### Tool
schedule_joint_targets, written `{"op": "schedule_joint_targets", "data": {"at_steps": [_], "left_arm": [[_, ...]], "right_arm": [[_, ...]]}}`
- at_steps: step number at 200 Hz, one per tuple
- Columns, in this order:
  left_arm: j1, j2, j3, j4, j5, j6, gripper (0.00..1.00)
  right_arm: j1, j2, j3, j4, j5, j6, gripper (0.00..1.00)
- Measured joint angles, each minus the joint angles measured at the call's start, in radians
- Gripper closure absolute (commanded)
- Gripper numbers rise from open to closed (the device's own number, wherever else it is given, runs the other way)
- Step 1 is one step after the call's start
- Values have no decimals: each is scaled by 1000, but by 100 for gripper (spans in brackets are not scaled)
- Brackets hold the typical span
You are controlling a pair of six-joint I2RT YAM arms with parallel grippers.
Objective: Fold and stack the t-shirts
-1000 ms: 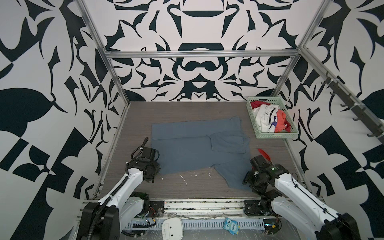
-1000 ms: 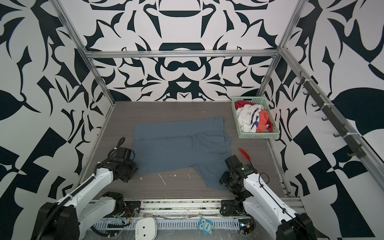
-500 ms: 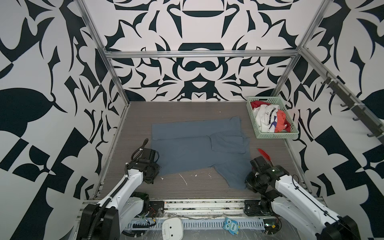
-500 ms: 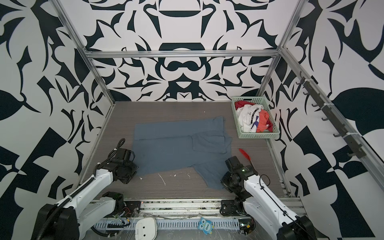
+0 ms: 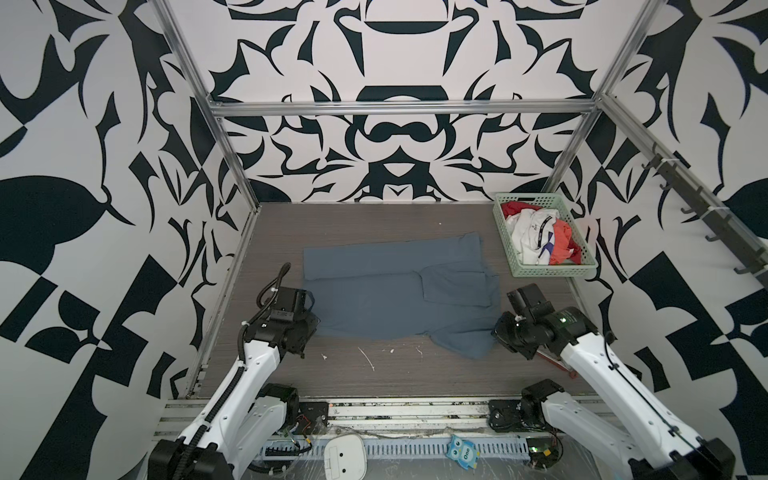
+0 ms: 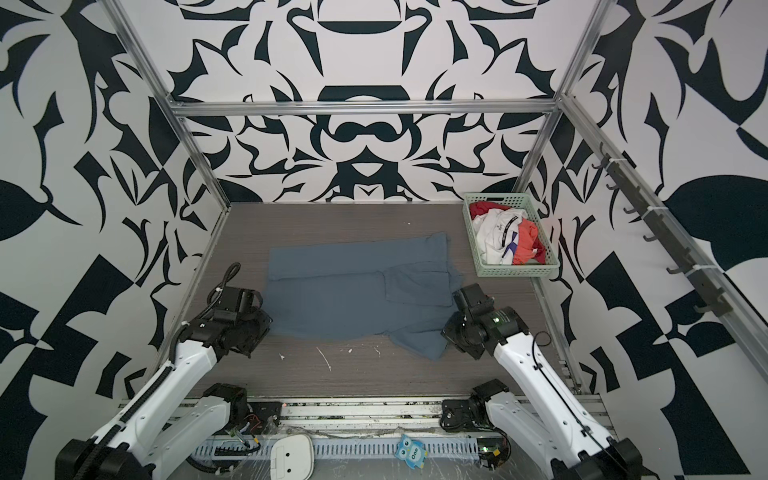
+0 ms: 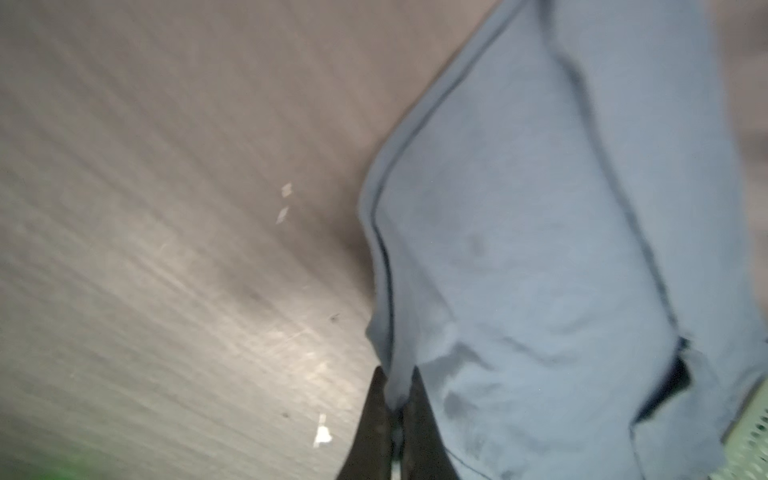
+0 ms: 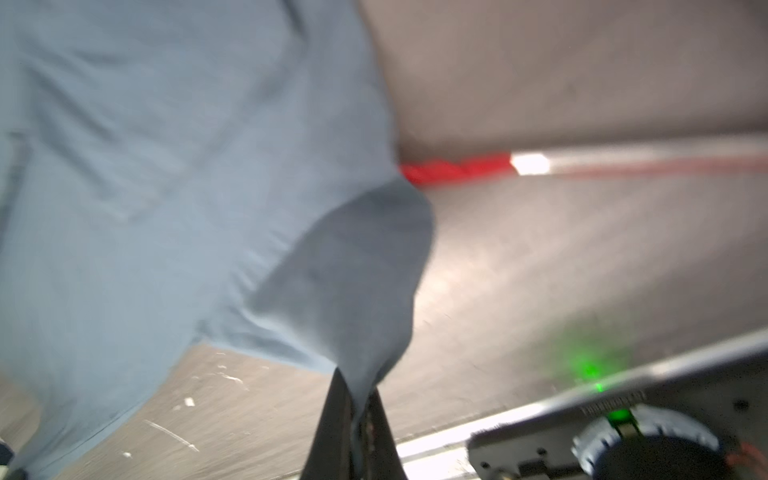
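T-shirt (image 5: 395, 299) long axis left-right, hem left

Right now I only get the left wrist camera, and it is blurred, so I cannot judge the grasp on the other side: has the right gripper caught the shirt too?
Observer: Yes, the right gripper is shut on the near right corner of the blue-grey t-shirt.
Operator: Does the shirt lie flat?
Observer: Mostly; in both top views a sleeve is folded onto its body.
Operator: And the others?
Observer: The white and red-orange t-shirts lie bunched in the green basket, far right.
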Motion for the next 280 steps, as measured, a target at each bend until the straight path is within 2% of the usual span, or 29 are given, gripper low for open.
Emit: {"op": "schedule_joint_targets", "data": {"at_steps": [44,84,140,176,244,280], "left_arm": [[21,201,151,75,-2,103,100],[91,440,269,171,40,193,100],[149,678,358,243,92,266,100],[157,723,360,262,108,276,100],[174,725,360,281,125,276,100],[177,739,360,291,133,273,100]], "right_arm": [[-11,257,183,159,27,-98,100],[-53,476,357,327,32,-156,100],[-154,661,396,450,-9,-163,100],[-178,708,434,464,-30,-162,100],[-176,672,525,471,-47,-167,100],[-176,699,564,476,-51,-172,100]]}}
